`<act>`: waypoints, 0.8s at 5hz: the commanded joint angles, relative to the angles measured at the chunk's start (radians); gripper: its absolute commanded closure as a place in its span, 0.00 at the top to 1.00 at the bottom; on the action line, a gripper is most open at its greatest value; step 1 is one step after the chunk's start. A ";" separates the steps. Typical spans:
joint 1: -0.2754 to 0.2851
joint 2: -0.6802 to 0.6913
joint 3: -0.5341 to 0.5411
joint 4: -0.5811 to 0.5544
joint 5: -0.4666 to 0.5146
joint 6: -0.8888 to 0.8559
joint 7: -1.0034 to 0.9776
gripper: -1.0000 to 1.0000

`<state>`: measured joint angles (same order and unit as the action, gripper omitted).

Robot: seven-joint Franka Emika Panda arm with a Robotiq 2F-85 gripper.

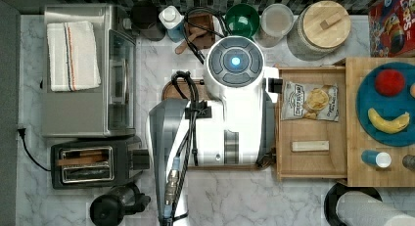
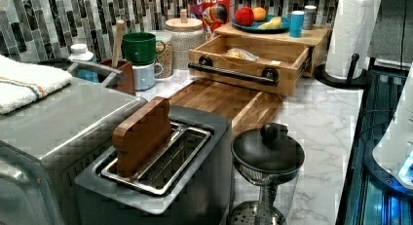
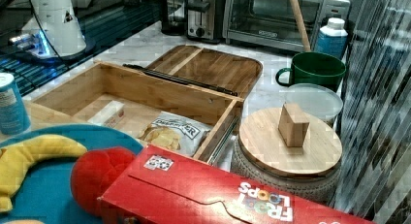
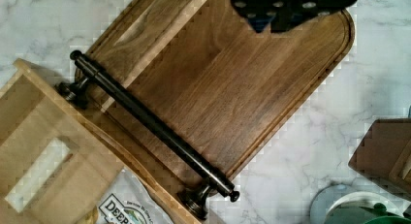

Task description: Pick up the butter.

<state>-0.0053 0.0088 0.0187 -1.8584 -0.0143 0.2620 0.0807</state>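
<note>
The butter is a slim pale cream stick lying flat on the floor of an open wooden drawer. It lies near the drawer's corner in the right view and shows as a pale bar in the wrist view. A white chip bag lies in the same drawer, apart from the butter. The white arm hangs over the wooden cutting board, to the top view's left of the drawer. A dark part of my gripper shows above the board, outside the drawer's black handle.
A raised wooden shelf carries a blue plate with a banana and a red fruit. A toaster oven, a toaster and a kettle stand at the top view's left. Mugs, jars and a cereal box line the wall.
</note>
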 commanded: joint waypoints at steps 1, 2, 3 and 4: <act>0.000 0.000 0.001 0.000 0.000 0.005 0.001 0.00; -0.016 -0.029 -0.011 -0.047 0.005 0.029 -0.045 0.00; -0.032 -0.078 -0.030 -0.146 -0.005 0.104 -0.075 0.00; -0.085 -0.105 -0.009 -0.204 -0.039 0.164 -0.066 0.00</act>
<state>-0.0468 -0.0286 0.0293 -2.0312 -0.0455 0.4329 0.0819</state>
